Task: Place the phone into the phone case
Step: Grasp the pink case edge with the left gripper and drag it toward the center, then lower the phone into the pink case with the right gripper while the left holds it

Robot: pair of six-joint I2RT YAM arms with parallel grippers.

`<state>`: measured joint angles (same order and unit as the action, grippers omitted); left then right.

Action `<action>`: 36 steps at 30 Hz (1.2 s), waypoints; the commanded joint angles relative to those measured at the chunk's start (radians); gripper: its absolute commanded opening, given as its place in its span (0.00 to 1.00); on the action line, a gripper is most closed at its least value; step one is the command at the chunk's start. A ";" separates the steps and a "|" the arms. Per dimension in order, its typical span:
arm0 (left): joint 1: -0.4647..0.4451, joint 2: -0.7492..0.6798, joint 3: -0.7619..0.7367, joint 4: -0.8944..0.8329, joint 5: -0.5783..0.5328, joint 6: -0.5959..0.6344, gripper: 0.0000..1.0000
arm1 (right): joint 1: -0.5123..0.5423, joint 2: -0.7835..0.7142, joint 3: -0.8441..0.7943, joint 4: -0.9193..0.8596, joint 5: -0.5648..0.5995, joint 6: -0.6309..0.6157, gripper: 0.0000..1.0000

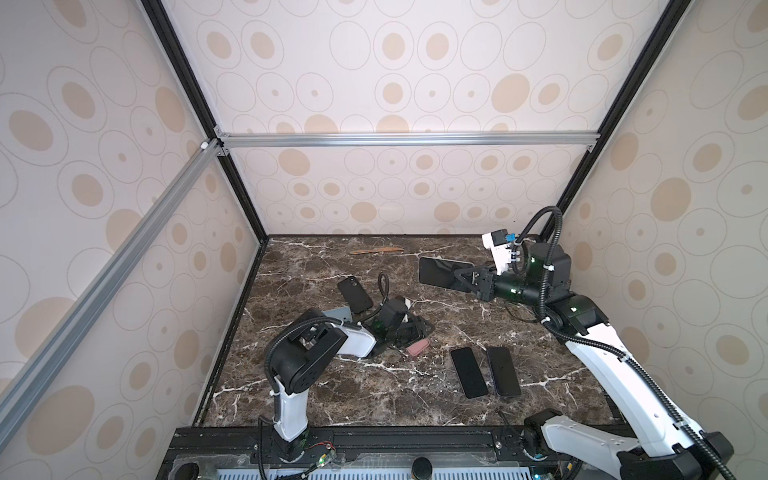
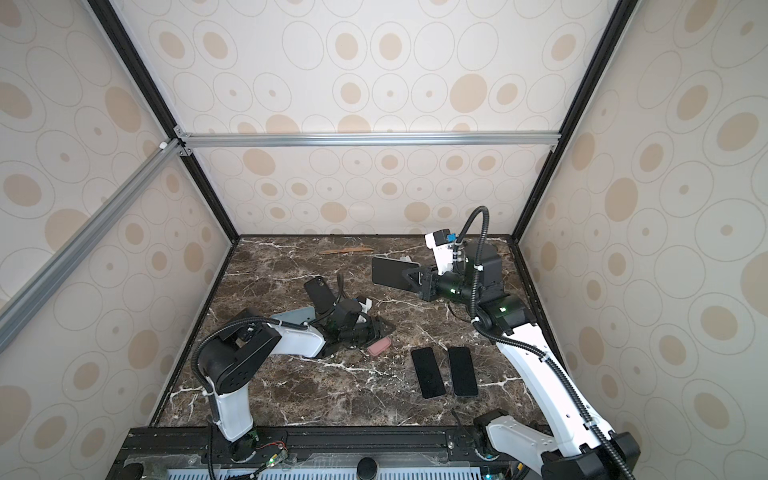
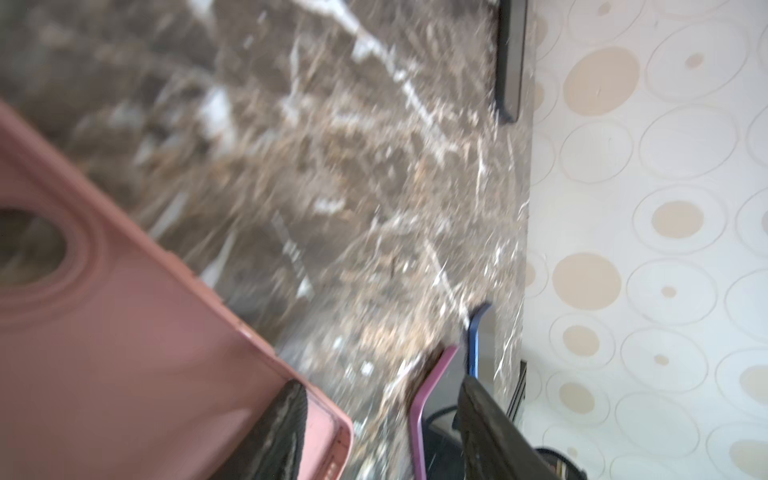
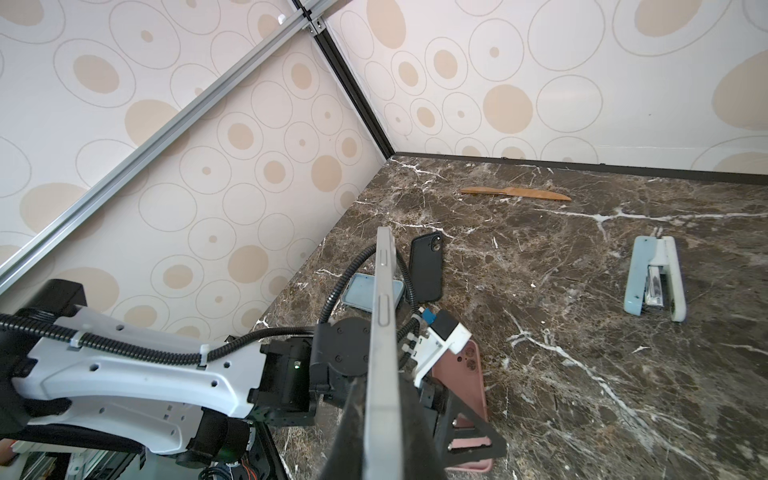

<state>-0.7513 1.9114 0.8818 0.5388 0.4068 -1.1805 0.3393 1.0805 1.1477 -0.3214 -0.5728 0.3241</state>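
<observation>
Right gripper [image 1: 462, 276] clamping phone [image 1: 436, 270] aloft, pink case [image 1: 417, 347] beneath left gripper [image 3: 378, 388]

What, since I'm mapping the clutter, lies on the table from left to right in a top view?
black phone → pink case → left screen-up phone → right screen-up phone

The pink case [image 1: 417, 347] lies mostly hidden beneath the left tool [image 1: 415, 332]
</observation>
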 commanded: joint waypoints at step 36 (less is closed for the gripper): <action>0.202 -0.080 0.036 -0.316 -0.066 0.414 0.56 | 0.014 0.280 -0.302 0.118 0.182 0.343 0.00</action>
<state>-0.5411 1.8519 0.9382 0.2054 0.3038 -0.7704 0.3477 1.3285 0.8452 -0.3283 -0.3485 0.6147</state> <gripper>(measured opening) 0.565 0.089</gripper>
